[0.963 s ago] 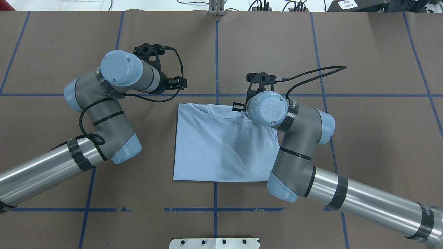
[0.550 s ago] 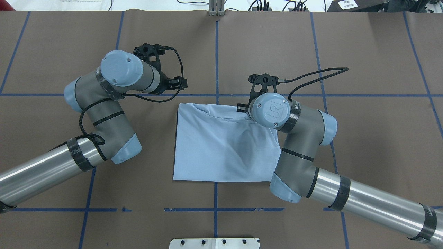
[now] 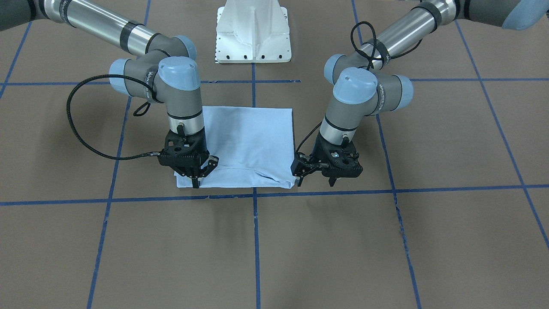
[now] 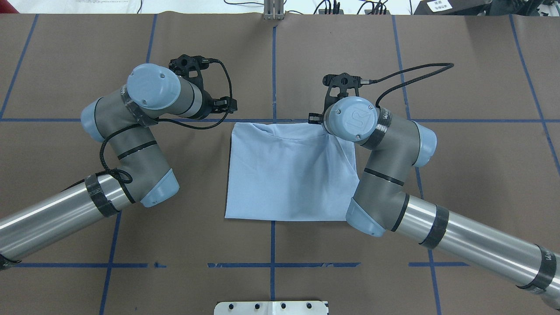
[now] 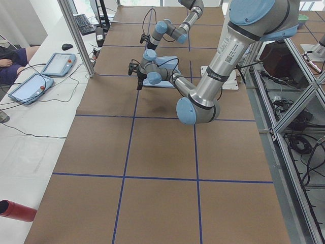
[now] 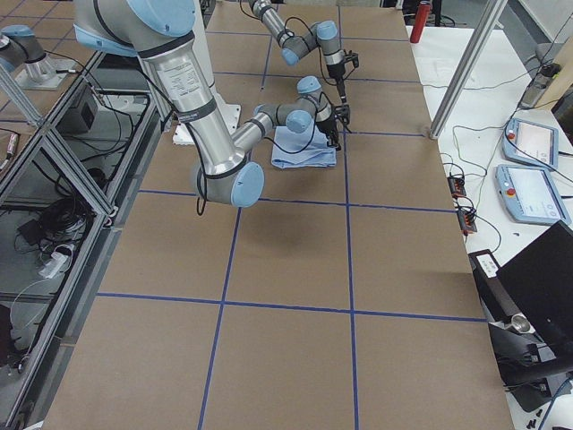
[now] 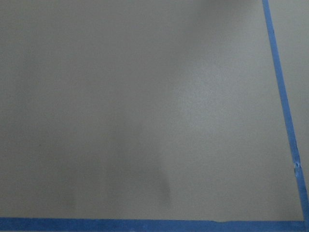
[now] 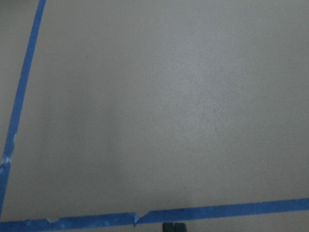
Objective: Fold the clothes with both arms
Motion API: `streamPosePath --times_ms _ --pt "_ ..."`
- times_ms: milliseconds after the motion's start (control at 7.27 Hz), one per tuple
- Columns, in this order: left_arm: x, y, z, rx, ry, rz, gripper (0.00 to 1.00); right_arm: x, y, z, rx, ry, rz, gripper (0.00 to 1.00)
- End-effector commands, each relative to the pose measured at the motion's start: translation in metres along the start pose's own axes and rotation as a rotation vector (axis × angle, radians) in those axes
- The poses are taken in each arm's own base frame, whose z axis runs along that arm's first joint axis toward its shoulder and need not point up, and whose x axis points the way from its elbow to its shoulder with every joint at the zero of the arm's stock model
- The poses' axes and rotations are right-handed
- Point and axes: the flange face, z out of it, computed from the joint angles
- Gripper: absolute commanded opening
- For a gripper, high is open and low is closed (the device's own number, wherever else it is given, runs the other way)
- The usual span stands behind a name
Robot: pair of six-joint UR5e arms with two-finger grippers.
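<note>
Right gripper — jaws pinched on T-shirt corner; left gripper beside it — jaws wide open.

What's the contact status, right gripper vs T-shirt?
Touching. Exterior front-facing view: the right gripper, shut, sits down on the T-shirt at its near corner, no gap visible.

You'll see the right arm has swung away from the base and outward. The right gripper dragged the shirt along: it lies further right, far edge now at the tape line.
</note>
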Motion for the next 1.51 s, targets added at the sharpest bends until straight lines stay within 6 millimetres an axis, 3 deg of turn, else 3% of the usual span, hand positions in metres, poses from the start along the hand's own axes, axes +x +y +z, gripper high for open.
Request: streamPosePath --times_ms 0,138,275,413,688,963,1100,1238,1375 --pt "0.001 0.001 0.000 -0.001 0.001 0.001 1.00 0.004 -0.005 0.004 0.003 0.013 -0.010 0.17" --pt "0.001 0.001 0.000 -0.001 0.001 0.001 1.00 0.000 -0.006 0.001 0.003 0.003 -0.009 0.99" --pt "0.001 0.000 -0.002 0.004 0.011 0.002 1.00 -0.019 -0.016 -0.012 0.001 -0.032 -0.001 1.00" --pt "0.002 -0.001 -0.002 0.005 0.014 0.003 1.00 -0.015 -0.026 -0.016 -0.063 -0.060 -0.007 1.00" --pt "-0.001 0.003 -0.019 0.010 0.036 0.014 1.00 0.017 -0.063 -0.022 -0.187 -0.102 -0.067 1.00" --pt "-0.051 0.031 -0.062 -0.002 0.056 0.023 1.00 0.060 -0.093 -0.032 -0.220 -0.034 -0.074 1.00" --pt "-0.076 0.035 -0.087 0.001 0.049 0.026 1.00 0.093 -0.105 -0.043 -0.222 0.008 -0.147 1.00" --pt "-0.096 0.034 -0.113 0.000 0.008 0.146 1.00 0.147 -0.122 -0.053 -0.244 0.026 -0.193 1.00" --pt "-0.138 0.021 -0.143 0.023 -0.037 0.195 1.00 0.225 -0.143 -0.058 -0.291 0.014 -0.222 1.00"
